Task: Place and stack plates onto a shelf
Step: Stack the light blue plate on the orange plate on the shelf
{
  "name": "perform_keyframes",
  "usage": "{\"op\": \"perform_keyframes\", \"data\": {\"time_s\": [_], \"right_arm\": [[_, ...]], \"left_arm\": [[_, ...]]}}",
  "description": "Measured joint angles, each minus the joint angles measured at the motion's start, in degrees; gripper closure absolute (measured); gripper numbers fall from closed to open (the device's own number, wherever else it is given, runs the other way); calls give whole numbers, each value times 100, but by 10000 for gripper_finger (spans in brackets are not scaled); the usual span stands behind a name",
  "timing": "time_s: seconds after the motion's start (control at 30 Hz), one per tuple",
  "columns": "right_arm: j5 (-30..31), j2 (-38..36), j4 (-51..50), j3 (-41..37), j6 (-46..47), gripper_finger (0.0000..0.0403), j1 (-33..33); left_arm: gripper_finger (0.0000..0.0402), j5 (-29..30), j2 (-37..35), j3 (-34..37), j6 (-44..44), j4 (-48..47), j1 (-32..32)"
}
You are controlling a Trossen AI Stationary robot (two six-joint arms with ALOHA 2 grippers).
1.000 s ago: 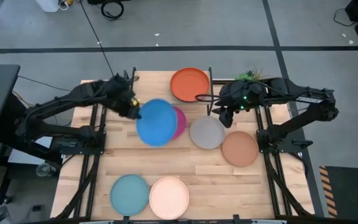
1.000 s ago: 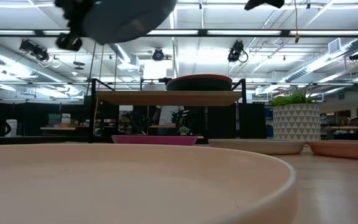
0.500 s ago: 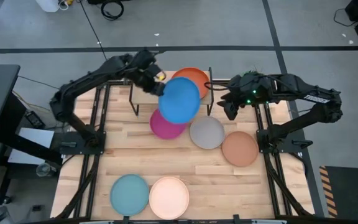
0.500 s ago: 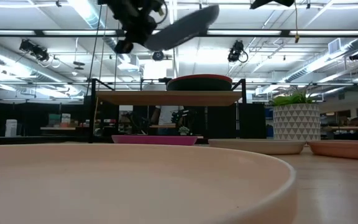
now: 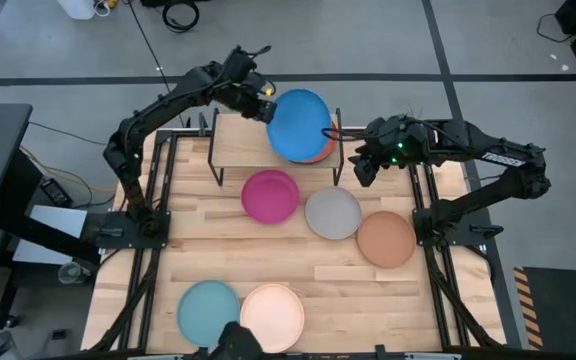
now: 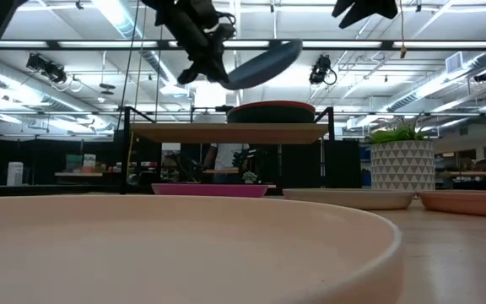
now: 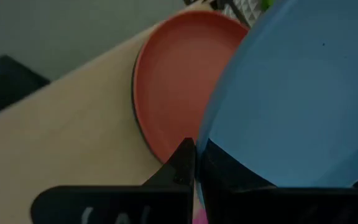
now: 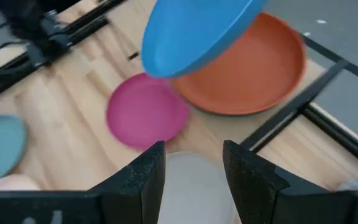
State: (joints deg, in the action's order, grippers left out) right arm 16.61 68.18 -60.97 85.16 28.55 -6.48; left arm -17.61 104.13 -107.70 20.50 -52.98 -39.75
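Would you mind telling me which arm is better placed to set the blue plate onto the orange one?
Left: the left gripper holds the blue plate tilted above the orange plate on the shelf. The right gripper hangs open, empty.

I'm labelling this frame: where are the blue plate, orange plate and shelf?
blue plate [image 5: 299, 122], high view, centre of its face.
orange plate [image 8: 253, 65], right wrist view, inner face.
shelf [image 6: 226, 133], low view, front edge of board.

Bright, even light from ceiling strips in the low view; shadows are soft. The cream plate [image 6: 175, 253] fills the foreground, out of focus. The left wrist view is dim, its blue plate [image 7: 297, 99] blurred
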Motion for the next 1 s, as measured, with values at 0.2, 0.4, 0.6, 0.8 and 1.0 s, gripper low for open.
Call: {"op": "perform_keyframes", "data": {"time_s": [0.2,0.4,0.6,0.8,1.0], "right_arm": [[37,-19,393,-4,-54,235,-179],[28,-28,586,-6,-67,235,-406],[-129,-26,595,-6,-521,235,-790],[-575,-42,796,-6,-1050,235,-1132],[-903,-87,1244,-6,-1479,235,-1272]], "left_arm": [[388,-78,324,1,-160,522,-57],[388,-153,379,2,-285,638,-87],[388,-203,440,-273,13,499,-65],[388,97,835,-1498,-1,-290,76],[388,498,1232,-2177,-253,-1357,209]]}}
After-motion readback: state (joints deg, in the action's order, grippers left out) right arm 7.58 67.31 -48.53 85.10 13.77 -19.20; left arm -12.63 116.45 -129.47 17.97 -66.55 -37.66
